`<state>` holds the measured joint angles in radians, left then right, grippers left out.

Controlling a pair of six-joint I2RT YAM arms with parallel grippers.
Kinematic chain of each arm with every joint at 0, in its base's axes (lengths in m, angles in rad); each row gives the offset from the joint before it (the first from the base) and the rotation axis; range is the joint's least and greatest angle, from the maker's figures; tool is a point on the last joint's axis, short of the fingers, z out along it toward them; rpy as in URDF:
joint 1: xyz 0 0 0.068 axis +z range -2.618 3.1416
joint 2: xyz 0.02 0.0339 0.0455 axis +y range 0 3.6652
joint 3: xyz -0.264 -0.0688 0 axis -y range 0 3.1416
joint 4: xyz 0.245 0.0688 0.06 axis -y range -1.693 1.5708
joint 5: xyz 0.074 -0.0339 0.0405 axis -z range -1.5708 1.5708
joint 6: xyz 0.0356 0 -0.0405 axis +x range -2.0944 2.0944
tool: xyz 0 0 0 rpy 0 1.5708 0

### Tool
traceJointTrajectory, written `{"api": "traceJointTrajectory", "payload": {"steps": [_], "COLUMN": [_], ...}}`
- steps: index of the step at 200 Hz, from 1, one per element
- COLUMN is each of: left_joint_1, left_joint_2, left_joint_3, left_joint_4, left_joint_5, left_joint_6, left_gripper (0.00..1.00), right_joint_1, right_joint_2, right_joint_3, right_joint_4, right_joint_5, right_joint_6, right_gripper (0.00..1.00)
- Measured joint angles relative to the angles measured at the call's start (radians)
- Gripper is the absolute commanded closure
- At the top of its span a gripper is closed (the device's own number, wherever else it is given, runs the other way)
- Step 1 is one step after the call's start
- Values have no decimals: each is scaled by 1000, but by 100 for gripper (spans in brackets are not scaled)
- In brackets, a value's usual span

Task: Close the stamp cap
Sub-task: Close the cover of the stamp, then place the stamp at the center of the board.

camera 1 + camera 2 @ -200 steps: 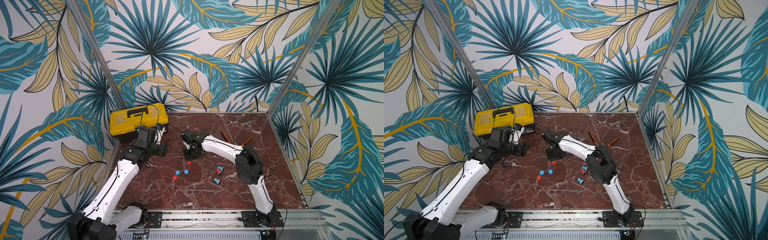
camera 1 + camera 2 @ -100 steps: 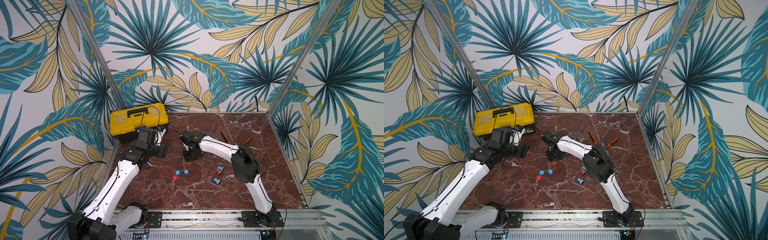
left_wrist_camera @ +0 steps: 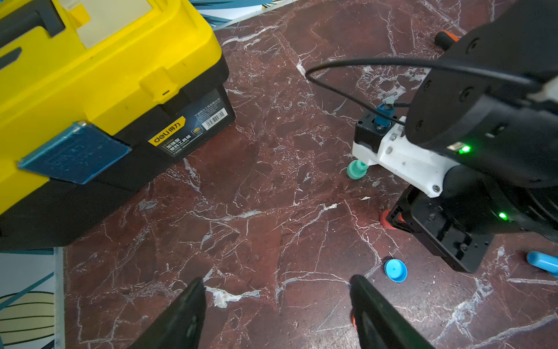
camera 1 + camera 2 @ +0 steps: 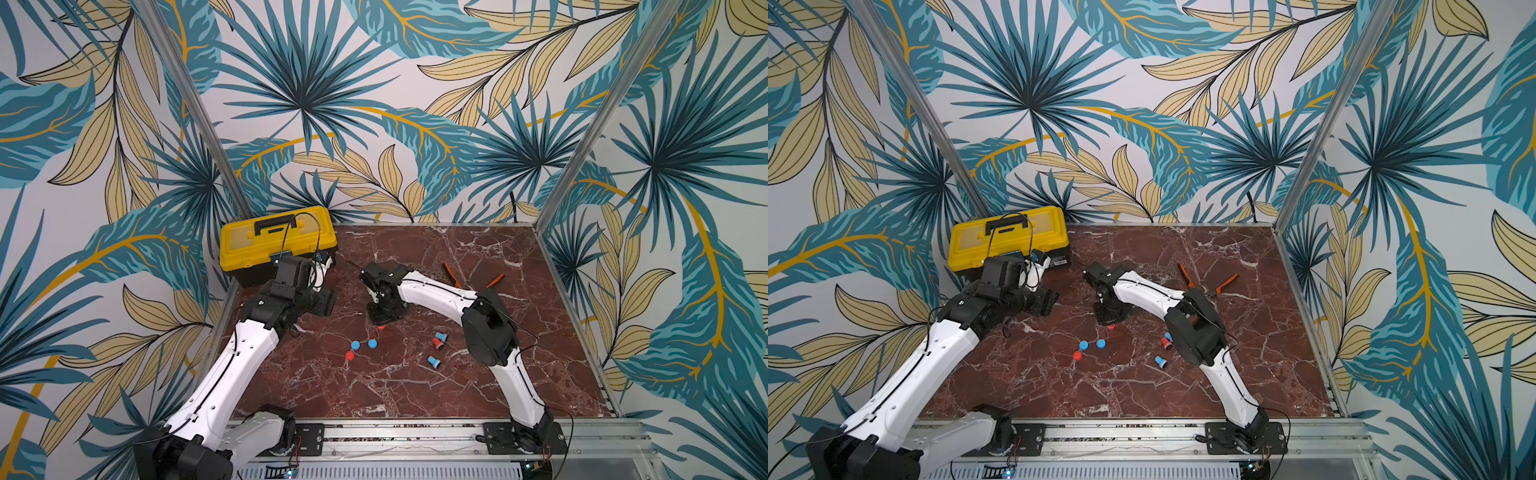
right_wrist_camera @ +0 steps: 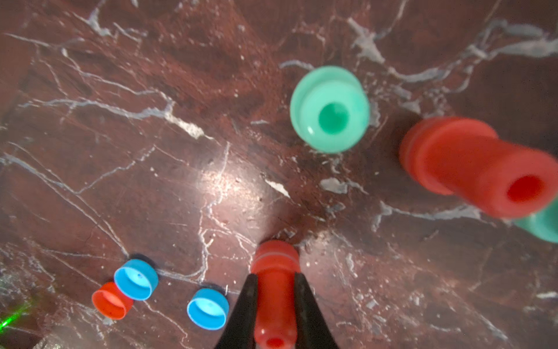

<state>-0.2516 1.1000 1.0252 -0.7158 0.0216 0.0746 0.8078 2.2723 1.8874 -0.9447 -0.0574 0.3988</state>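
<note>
In both top views the right gripper point(image 4: 383, 322) pinches a red stamp point(image 4: 381, 327) near mid-table, the left wrist view shows the left gripper point(image 3: 276, 290) spread over bare marble table point(image 3: 241, 196), and the right wrist view shows the red cap point(image 5: 110, 300) just beside blue caps point(image 5: 136, 279).

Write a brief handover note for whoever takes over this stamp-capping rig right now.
Left gripper: open, empty, over the table near the yellow toolbox.
Right gripper: shut on a red stamp, its far end near the table.
Loose beside it: red cap, two blue caps.
Done: stamp grasped. Left: setting it down; its cap is already on.
</note>
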Motion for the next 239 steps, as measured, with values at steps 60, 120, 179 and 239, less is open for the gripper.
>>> {"api": "traceJointTrajectory", "payload": {"steps": [60, 120, 179, 239], "left_joint_1": [0, 0, 0, 0], "left_joint_2": [10, 13, 19, 26], "left_joint_3": [0, 0, 0, 0], "left_joint_4": [0, 0, 0, 0], "left_joint_5": [1, 0, 0, -1], "left_joint_6": [0, 3, 5, 6], "left_gripper": [22, 22, 22, 22], "right_joint_1": [15, 39, 60, 44], "right_joint_2": [-51, 1, 74, 18], "right_joint_3": [-88, -13, 101, 28], "right_joint_4": [-72, -143, -245, -179], "right_joint_5": [9, 54, 98, 76], "right_joint_6": [-30, -30, -55, -58], "right_gripper": [99, 100, 100, 100]}}
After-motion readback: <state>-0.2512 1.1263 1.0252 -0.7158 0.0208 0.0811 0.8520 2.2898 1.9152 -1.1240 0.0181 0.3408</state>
